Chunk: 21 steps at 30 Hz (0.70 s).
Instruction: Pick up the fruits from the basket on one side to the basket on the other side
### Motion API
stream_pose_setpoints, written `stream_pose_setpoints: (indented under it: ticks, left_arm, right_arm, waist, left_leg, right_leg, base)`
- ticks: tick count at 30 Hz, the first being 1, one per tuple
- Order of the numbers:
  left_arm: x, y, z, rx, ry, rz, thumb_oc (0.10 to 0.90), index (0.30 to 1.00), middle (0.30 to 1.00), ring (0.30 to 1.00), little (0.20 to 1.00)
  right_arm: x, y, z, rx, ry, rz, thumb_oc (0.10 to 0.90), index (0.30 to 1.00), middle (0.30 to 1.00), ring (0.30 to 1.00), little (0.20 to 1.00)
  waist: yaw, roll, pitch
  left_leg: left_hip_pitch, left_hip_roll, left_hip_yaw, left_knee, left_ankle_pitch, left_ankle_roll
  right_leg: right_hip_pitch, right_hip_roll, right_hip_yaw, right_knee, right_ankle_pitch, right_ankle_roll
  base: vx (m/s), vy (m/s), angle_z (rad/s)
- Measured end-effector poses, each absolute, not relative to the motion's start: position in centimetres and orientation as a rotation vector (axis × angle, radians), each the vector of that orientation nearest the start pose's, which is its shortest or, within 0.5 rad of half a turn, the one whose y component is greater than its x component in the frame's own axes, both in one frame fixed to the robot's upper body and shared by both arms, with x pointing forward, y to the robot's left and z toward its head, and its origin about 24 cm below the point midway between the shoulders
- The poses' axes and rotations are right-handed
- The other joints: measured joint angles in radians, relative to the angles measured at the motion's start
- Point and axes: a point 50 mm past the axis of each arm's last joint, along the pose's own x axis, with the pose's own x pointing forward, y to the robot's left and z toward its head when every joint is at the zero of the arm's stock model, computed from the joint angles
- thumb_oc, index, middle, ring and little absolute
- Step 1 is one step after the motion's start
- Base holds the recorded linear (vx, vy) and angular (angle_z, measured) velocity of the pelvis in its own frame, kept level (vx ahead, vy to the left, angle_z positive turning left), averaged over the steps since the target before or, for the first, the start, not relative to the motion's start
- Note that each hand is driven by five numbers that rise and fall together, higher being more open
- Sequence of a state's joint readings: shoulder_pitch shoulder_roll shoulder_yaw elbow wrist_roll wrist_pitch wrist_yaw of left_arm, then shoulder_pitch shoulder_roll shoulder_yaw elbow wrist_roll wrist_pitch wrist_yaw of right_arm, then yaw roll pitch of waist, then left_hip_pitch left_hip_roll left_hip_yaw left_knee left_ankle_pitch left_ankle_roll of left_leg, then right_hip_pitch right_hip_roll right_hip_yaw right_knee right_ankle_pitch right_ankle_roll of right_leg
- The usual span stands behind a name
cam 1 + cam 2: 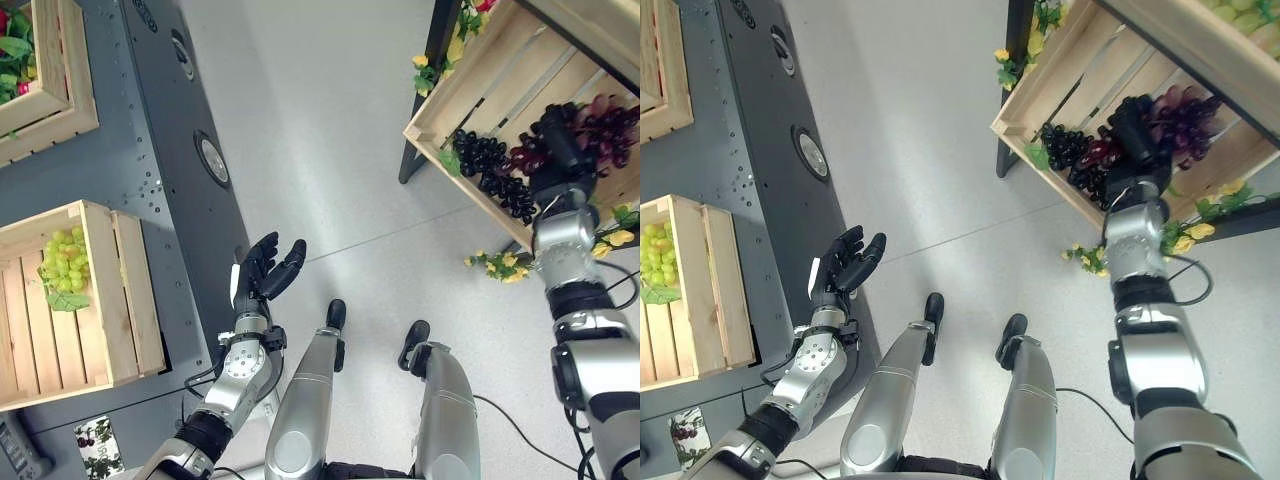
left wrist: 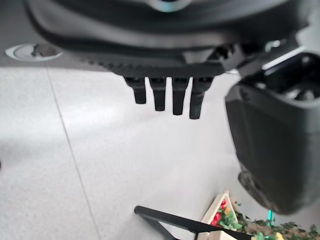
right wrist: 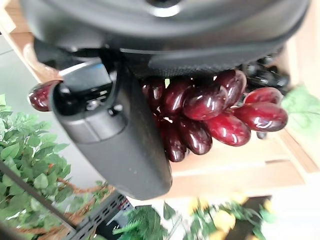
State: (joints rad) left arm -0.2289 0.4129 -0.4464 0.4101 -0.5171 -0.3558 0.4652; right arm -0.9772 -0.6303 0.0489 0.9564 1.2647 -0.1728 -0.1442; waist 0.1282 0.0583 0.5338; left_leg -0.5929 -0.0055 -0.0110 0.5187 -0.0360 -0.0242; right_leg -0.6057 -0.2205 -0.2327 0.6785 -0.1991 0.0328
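Left robot hand (image 1: 262, 272), fingers straight and empty, raised over the floor beside the bench (image 1: 150, 190). Farther off, right robot hand (image 1: 562, 150) reaches into the right wooden crate (image 1: 440, 125), closed around a red grape bunch (image 3: 215, 112) beside black grapes (image 1: 490, 165).

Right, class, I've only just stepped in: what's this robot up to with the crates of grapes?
The robot is reaching its right hand into the wooden crate on its right, which holds black grapes and red grapes. In the right wrist view the hand sits against the red bunch, thumb beside it; a firm grip can't be confirmed. Its left hand hangs open over the floor. A crate on its left holds green grapes.
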Motion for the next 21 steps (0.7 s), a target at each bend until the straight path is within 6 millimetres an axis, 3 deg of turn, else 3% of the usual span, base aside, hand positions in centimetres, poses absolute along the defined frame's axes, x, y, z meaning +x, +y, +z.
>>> stream_pose_setpoints:
  ticks: [6,13,17,21]
  left_arm:
    - [27.9,17.7,2.8,-0.027,-0.030,0.170,0.800,0.900,0.900,0.900,0.900]
    - [27.5,17.9,2.4,-0.023,-0.021,0.172,0.800,0.900,0.900,0.900,0.900]
    - [27.1,17.8,2.2,-0.032,-0.027,0.172,0.800,0.900,0.900,0.900,0.900]
    - [26.8,17.8,2.0,-0.028,-0.021,0.173,0.800,0.900,0.900,0.900,0.900]
  right_arm:
    - [38.0,-32.2,21.0,0.559,-0.226,-0.552,0.400,0.300,0.300,0.300,0.300]
    - [36.9,-34.8,21.5,0.088,-0.052,-0.765,0.400,0.300,0.300,0.300,0.300]
    - [36.2,-36.2,22.2,-0.344,0.077,-0.862,0.400,0.300,0.300,0.300,0.300]
    - [35.6,-37.2,22.6,-0.557,0.146,-0.910,0.400,0.300,0.300,0.300,0.300]
  waist:
    - [-0.001,0.000,0.000]
    - [-0.004,0.001,0.000]
    - [-0.005,0.003,0.000]
    - [-0.007,0.005,0.000]
  left_leg:
    - [-0.010,-0.006,-0.002,0.020,-0.006,0.006]
    - [-0.014,-0.007,0.001,0.030,-0.013,0.009]
    - [-0.029,-0.007,0.004,0.026,-0.013,0.009]
    - [-0.036,-0.006,0.005,0.019,-0.012,0.009]
  right_leg:
    - [-0.004,-0.007,0.001,0.010,0.000,0.000]
    - [-0.008,-0.007,0.006,0.013,-0.002,0.002]
    - [-0.027,-0.007,0.009,0.014,-0.001,0.003]
    - [-0.034,-0.007,0.007,0.009,-0.001,0.003]
  base:
    - [0.03,0.007,0.02]
    - [0.01,0.025,-0.01]
    - [-0.01,0.036,-0.02]
    - [-0.01,0.001,0.00]
